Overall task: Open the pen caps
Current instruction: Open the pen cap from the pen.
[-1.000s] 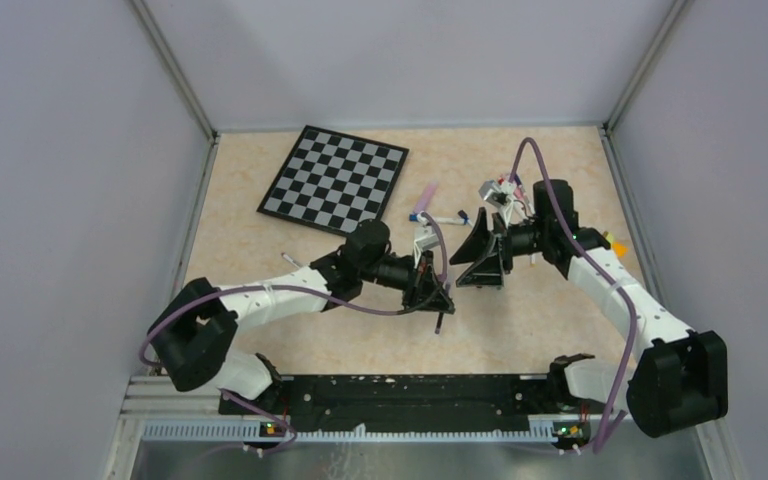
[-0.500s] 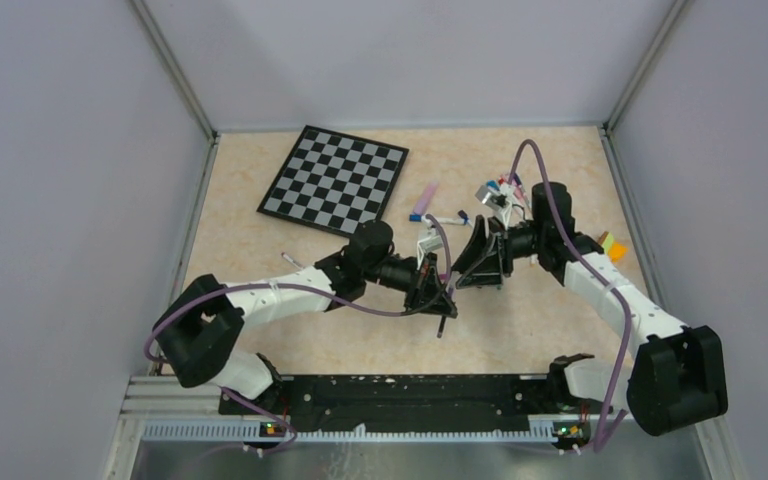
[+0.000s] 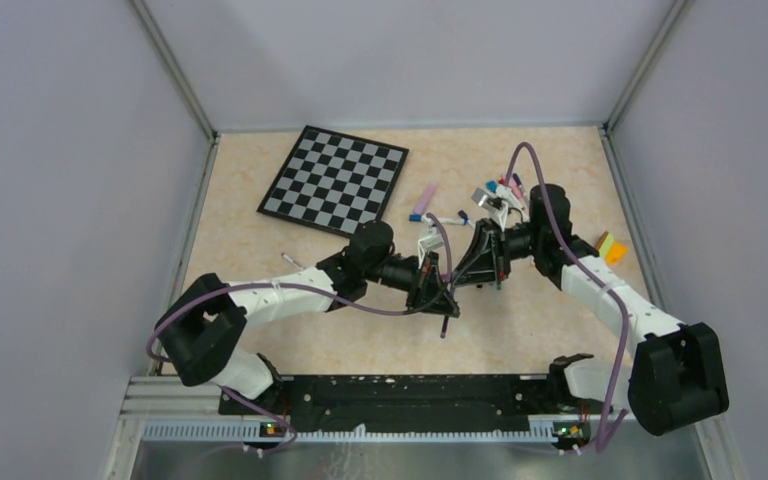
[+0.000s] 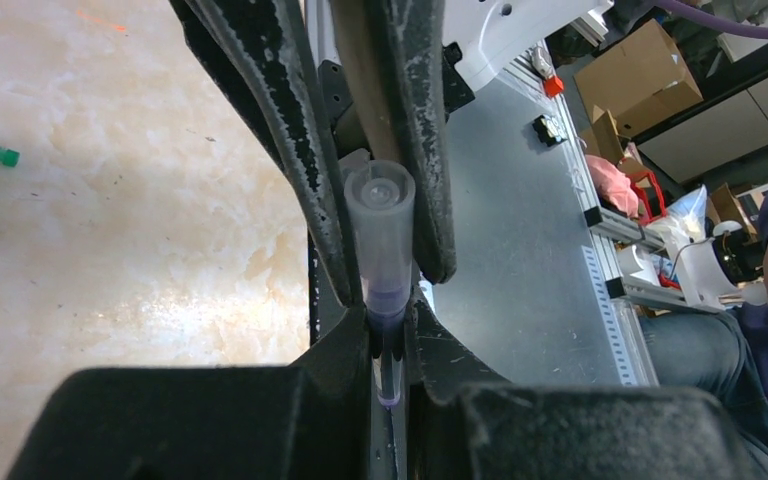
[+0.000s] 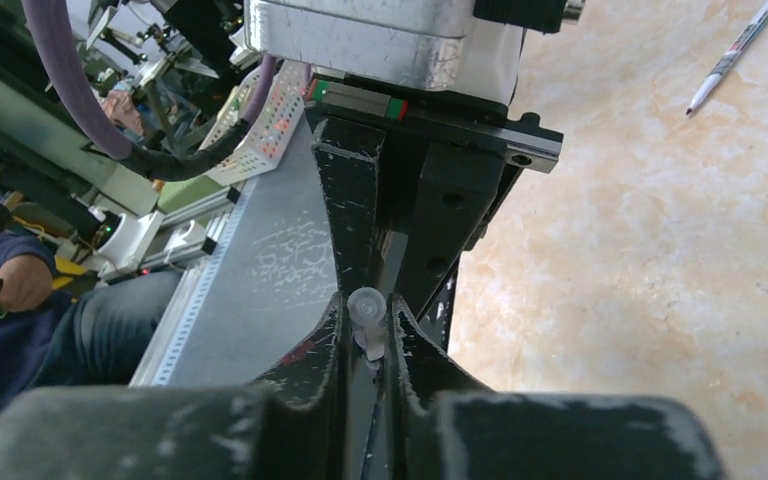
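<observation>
Seen from above, a stray pen [image 3: 293,260] lies on the table [image 3: 520,330] at 9 o'clock from the centre. The chessboard [image 3: 334,180] lies flat at 11 o'clock.

The 2 arms meet near the middle of the table. The left gripper [image 4: 388,335] reaches in from 9 o'clock and is clamped on 1 pen [image 4: 388,300]. The left wrist view shows its 2 fingers [image 4: 340,360] pressed against either side of the thin barrel. From above, the pen's free end sticks out of that gripper toward 6 o'clock.

The cap [image 4: 380,225] is translucent grey and is seated on the pen's other end, just beyond the left fingertips. It is held off the table between the 2 grippers.

The right gripper [image 5: 367,325] reaches in from 2 o'clock, facing the left one, and is closed on the cap. In both wrist views its 2 black fingers [image 4: 295,150] touch the cap on opposite sides.

A purple pen [image 3: 423,200] lies beside a white pen at 12 o'clock. Some other pens [image 3: 500,190] sit in a small heap at 1 o'clock, just behind the right arm. The block [image 3: 610,246] rests at 3 o'clock, near the right wall.
</observation>
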